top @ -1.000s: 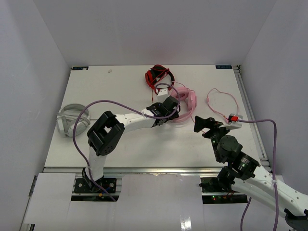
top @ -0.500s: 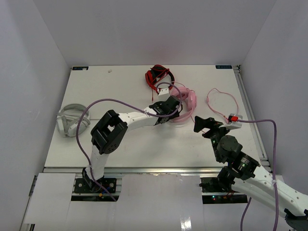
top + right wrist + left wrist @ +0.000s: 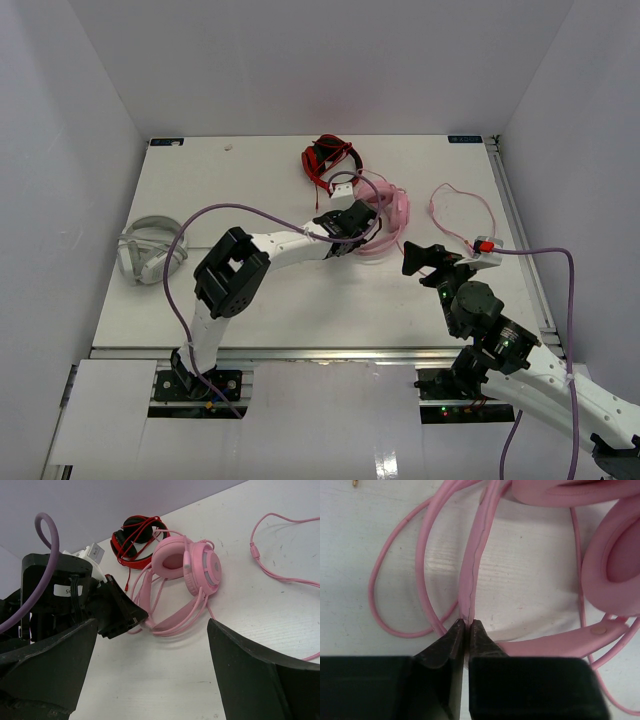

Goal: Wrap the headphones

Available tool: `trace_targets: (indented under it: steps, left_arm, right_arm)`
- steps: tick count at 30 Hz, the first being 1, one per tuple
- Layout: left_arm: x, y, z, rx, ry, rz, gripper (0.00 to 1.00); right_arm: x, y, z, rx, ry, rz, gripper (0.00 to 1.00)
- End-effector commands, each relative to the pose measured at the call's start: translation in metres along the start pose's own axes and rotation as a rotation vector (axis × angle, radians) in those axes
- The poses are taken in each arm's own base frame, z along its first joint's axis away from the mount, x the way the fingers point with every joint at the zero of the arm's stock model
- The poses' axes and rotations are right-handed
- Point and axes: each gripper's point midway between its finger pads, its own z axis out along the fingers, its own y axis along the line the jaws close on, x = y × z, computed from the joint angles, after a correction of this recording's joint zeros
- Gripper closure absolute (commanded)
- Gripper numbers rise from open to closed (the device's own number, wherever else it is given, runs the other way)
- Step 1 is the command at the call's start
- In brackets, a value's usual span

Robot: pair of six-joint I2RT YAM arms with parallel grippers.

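Left arm reaches across the table (image 3: 250,190) to the pink headphones (image 3: 388,212), which lie right of centre, towards the far edge.

Left gripper (image 3: 362,232): in its wrist view the fingers (image 3: 451,640) are closed, tips pinching the middle of the flat pink headband (image 3: 475,555). One half of the band runs from the tips up towards the top of that view. One ear cup (image 3: 615,560) lies to the right of the band. Cable (image 3: 421,555) loops on the table left of the band, close beside it.

Right gripper (image 3: 415,258): hovers near the headphones, on their near right, not touching them. Its wrist view shows both fingers spread wide, nothing between them; the headphones and the left gripper are seen through the gap.

In the top view the cable trails in a loose loop to the right of the headphones, towards the right table edge, unwrapped.

Red headphones (image 3: 330,158) lie just beyond the pink pair, at the far edge. Grey headphones (image 3: 148,250) lie at the left edge, well apart.
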Motion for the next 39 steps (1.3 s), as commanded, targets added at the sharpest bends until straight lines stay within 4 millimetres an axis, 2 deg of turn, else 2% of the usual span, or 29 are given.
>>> trace_targets:
  steps: [1,5,8,11,15,18,24,31,35,39]
  left_arm:
    - [-0.028,0.001,-0.014,-0.026,-0.064,0.027,0.98]
    - [-0.044,0.004,-0.028,-0.026,-0.096,0.087,1.0]
    - [-0.072,0.012,-0.051,-0.011,-0.137,0.191,1.0]
    - [-0.094,0.016,-0.07,0.04,-0.138,0.19,1.0]
    - [-0.136,0.024,-0.113,0.131,-0.18,0.15,1.0]
    - [-0.159,0.028,-0.143,0.203,-0.204,0.106,1.0]
    - [-0.169,0.034,-0.161,0.296,-0.174,0.066,1.0]
    - [-0.168,0.042,-0.161,0.315,-0.156,0.099,1.0]
    - [-0.169,0.056,-0.159,0.292,-0.15,0.1,1.0]
    - [-0.174,0.064,-0.166,0.295,-0.165,0.11,1.0]
  right_arm:
    - [-0.006,0.001,0.0,-0.001,-0.03,0.024,0.03]
    - [-0.005,0.001,0.0,0.0,-0.028,0.022,0.03]
    - [-0.006,0.001,0.0,-0.003,-0.028,0.024,0.03]
    - [-0.006,0.001,0.0,-0.003,-0.03,0.025,0.03]
    - [-0.006,0.001,0.0,-0.003,-0.031,0.026,0.03]
    - [-0.006,0.001,0.0,-0.004,-0.03,0.026,0.03]
    - [-0.005,0.001,0.0,-0.002,-0.029,0.024,0.03]
    - [-0.007,0.001,0.0,-0.004,-0.032,0.028,0.03]
    - [-0.007,0.001,-0.001,-0.005,-0.033,0.029,0.03]
    - [-0.007,0.001,-0.001,-0.008,-0.033,0.029,0.03]
